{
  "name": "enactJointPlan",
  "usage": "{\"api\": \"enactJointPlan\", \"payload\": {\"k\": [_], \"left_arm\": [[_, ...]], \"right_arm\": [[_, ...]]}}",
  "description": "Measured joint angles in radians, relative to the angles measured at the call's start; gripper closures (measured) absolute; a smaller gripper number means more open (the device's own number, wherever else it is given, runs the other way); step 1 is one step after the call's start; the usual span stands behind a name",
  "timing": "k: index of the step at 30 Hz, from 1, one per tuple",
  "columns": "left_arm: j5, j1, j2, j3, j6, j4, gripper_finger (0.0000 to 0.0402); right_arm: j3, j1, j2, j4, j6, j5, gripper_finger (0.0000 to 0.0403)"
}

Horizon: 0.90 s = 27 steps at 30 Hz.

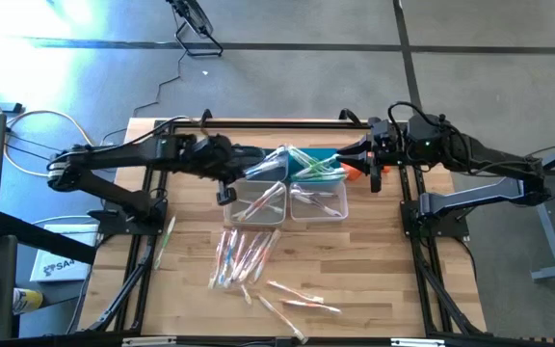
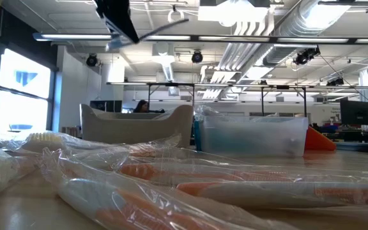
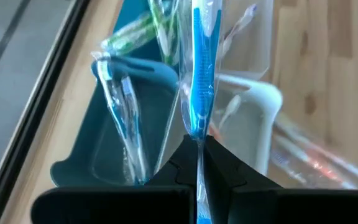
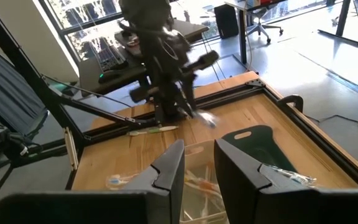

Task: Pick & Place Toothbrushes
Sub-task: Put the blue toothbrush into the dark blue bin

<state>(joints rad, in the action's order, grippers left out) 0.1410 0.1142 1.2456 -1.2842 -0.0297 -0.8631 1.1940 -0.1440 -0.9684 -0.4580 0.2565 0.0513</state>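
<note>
Wooden desk (image 1: 374,289) below, the left hand (image 3: 199,163) hangs clamped on a blue toothbrush (image 3: 201,81) above the teal bin (image 3: 148,124), so I'd lower it inside before letting go, while the right hand (image 4: 199,163) waits nearby, fingers apart, empty.

Wrapped toothbrushes (image 2: 171,185) lie close up before a clear bin (image 2: 251,135).
</note>
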Motion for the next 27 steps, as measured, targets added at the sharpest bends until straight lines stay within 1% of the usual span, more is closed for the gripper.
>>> {"api": "enactJointPlan", "payload": {"k": [7,12,14,19,22,27], "left_arm": [[-0.078,0.118,0.107,0.0,0.125,0.002,0.04],[-0.127,0.211,0.158,0.001,0.133,0.016,0.04],[-0.144,0.25,0.171,0.001,0.147,0.029,0.04],[-0.23,0.331,0.18,0.002,0.26,0.068,0.04],[-0.248,0.361,0.185,0.002,0.295,0.109,0.04],[-0.298,0.4,0.202,0.003,0.396,0.118,0.04]], "right_arm": [[0.0,0.0,0.0,-0.002,0.0,0.0,0.0322],[0.0,0.0,0.0,-0.002,-0.001,0.0,0.0322],[0.0,0.0,0.0,-0.003,-0.007,0.0,0.0322],[0.0,0.0,0.0,-0.003,-0.042,0.0,0.0322],[0.0,0.0,-0.001,-0.003,-0.044,-0.001,0.0322],[0.0,0.0,-0.005,-0.004,-0.045,-0.009,0.0322]]}}
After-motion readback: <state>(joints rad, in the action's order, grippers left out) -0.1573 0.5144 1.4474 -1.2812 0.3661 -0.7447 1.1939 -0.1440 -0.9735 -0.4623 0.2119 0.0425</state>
